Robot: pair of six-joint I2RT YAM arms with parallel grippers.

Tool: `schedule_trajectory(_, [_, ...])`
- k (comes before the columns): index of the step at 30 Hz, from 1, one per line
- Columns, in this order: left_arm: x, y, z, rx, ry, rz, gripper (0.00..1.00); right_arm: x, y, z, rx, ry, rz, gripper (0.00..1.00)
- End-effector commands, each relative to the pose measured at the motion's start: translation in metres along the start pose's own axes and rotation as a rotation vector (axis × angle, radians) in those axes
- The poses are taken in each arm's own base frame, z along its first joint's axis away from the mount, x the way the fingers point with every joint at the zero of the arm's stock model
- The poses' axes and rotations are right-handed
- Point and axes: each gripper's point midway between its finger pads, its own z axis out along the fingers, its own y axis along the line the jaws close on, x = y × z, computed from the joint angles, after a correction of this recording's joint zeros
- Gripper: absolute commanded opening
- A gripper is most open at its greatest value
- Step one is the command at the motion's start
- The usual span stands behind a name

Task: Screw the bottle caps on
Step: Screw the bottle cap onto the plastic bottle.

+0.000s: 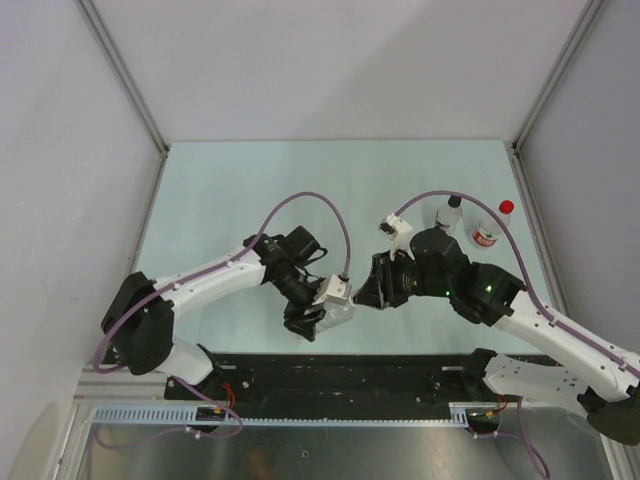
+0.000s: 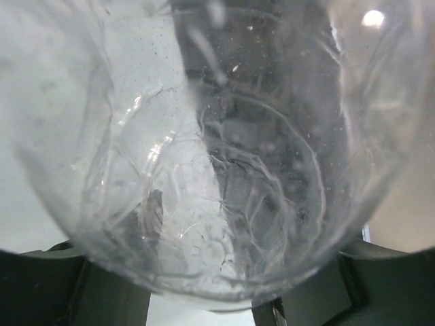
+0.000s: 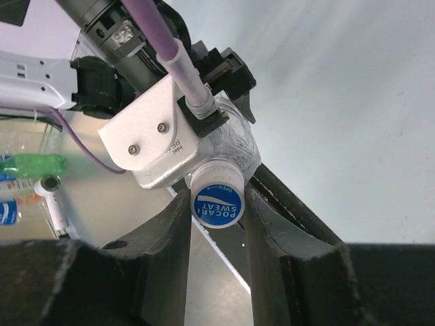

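We see the left fingers [image 2: 71, 288] clamped on either side of a clear bottle [image 2: 217, 170], which fills the left wrist view end-on. It is held between the two arms, over the front middle of the surface [image 1: 250, 190], with its neck pointing toward the right arm. The right fingers [image 3: 173, 251] are closed on the white cap [image 3: 217, 200], which has a blue printed top and sits on that neck. How far it is threaded on we cannot tell. At the far right of the surface two more bottles stand upright, just beside each other. The plain bottle [image 1: 449, 218] wears a black cap [image 1: 454, 200], and the labelled bottle [image 1: 487, 234] wears a red cap [image 1: 506, 207].
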Motion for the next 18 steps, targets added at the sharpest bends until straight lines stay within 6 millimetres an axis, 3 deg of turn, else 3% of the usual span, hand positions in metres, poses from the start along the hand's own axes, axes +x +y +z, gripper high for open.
schedule_trajectory(1, [-0.086,0.013,-0.01,-0.017,-0.219,0.252,0.48,0.004,-0.01,0.025,0.069,0.018,0.113,0.03])
schedule_trajectory(10, [-0.092,0.014,-0.001,0.052,-0.253,0.26,0.48,0.009,-0.01,0.032,0.093,0.042,0.14,0.07])
schedule_trajectory(18, [-0.092,-0.005,-0.001,0.11,-0.315,0.359,0.48,-0.016,0.003,0.012,0.023,-0.051,0.071,0.23])
